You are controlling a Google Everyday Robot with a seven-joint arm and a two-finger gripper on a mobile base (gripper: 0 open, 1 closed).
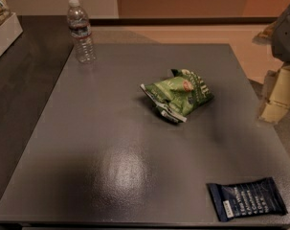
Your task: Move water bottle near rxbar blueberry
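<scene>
The water bottle (81, 31) is clear plastic with a white cap and a dark label band. It stands upright at the far left corner of the grey table (111, 143). The rxbar blueberry (246, 199), a flat navy wrapper with white lettering, lies at the near right corner of the table. My gripper (275, 110) is at the right edge of the view, cream-coloured under a grey arm part. It hangs just off the table's right side, far from the bottle and holding nothing I can see.
A crumpled green chip bag (179, 94) lies near the table's middle, between the bottle and the bar. A white box (2, 32) stands on the dark counter at the far left. Tan floor lies beyond the table.
</scene>
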